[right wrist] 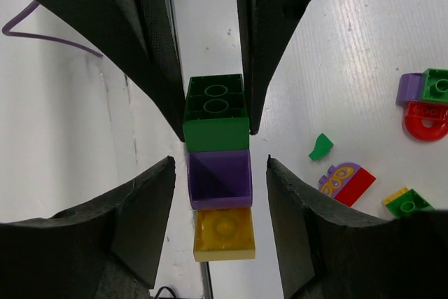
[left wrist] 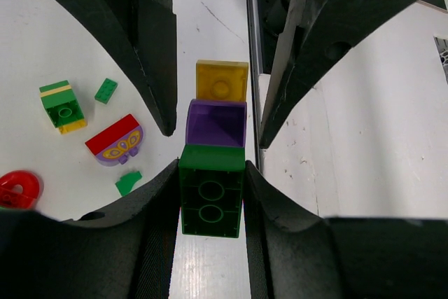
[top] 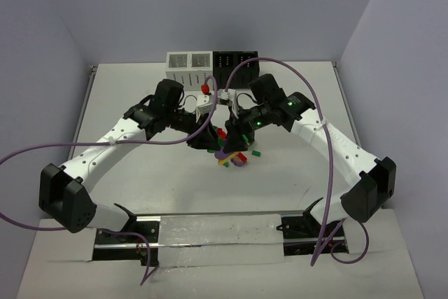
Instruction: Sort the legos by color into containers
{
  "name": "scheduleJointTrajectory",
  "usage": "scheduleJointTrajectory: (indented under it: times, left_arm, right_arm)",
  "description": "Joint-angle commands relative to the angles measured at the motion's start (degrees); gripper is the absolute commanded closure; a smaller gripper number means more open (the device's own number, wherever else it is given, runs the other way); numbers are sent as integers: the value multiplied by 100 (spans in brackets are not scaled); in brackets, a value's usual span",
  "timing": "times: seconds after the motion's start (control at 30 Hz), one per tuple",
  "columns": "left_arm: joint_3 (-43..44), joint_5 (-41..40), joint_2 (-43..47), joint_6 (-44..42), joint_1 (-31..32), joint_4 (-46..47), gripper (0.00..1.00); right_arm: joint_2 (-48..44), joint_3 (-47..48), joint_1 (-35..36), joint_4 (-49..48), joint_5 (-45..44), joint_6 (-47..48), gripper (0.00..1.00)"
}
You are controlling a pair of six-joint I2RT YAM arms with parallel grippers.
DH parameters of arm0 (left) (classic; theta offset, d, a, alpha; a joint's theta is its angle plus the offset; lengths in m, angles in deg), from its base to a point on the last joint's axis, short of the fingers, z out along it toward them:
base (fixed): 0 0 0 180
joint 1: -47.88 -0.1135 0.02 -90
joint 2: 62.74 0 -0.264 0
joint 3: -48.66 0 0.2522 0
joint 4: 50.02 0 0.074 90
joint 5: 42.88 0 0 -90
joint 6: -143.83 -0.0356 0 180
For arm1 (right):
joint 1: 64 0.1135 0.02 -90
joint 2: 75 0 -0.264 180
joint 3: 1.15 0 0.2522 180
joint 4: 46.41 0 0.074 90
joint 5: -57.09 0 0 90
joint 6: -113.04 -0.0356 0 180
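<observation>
bins (top: pixel 212 68): row at far edge of surface (top: pixel 133 103), middle | loose bricks (top: pixel 234 157): surface centre, before bins | brick stack (left wrist: pixel 212 166): between left claw (left wrist: pixel 210 197) and right claw (right wrist: pixel 220 176), beside loose bricks, one end in left claw

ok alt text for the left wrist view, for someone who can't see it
The left gripper clamps a green brick joined in a row to a purple brick and a yellow brick, with the right gripper open around the purple one. Loose legos lie on the white table at picture left.
</observation>
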Motion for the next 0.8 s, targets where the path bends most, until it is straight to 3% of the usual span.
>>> scheduleJointTrajectory:
  times: [0.0, 0.1, 0.13, 0.27, 0.33, 0.37, 0.5, 0.77]
  left_arm:
    - [-6, 265, 219, 125, -6, 334, 100]
    - [-21, 270, 237, 182, -9, 399, 100]
    - [-21, 304, 237, 203, -2, 435, 100]
    - [-80, 373, 261, 279, -9, 533, 100]
    - [-82, 371, 263, 279, -13, 515, 99]
    - [-82, 372, 268, 279, -18, 497, 96]
    - [-78, 495, 303, 292, -48, 462, 72]
    - [-100, 622, 325, 262, -53, 426, 64]
  right_arm:
    - [85, 241, 95, 124, -61, 101, 37]
    - [76, 200, 95, 121, -84, 133, 37]
    - [69, 180, 102, 121, -91, 140, 42]
    - [62, 148, 104, 94, -128, 130, 73]
    - [80, 187, 104, 173, -191, 163, 97]
    - [80, 191, 104, 169, -207, 159, 100]
    - [-25, 156, 104, 99, -251, 120, 100]
    - [-29, 235, 104, 165, -251, 150, 100]
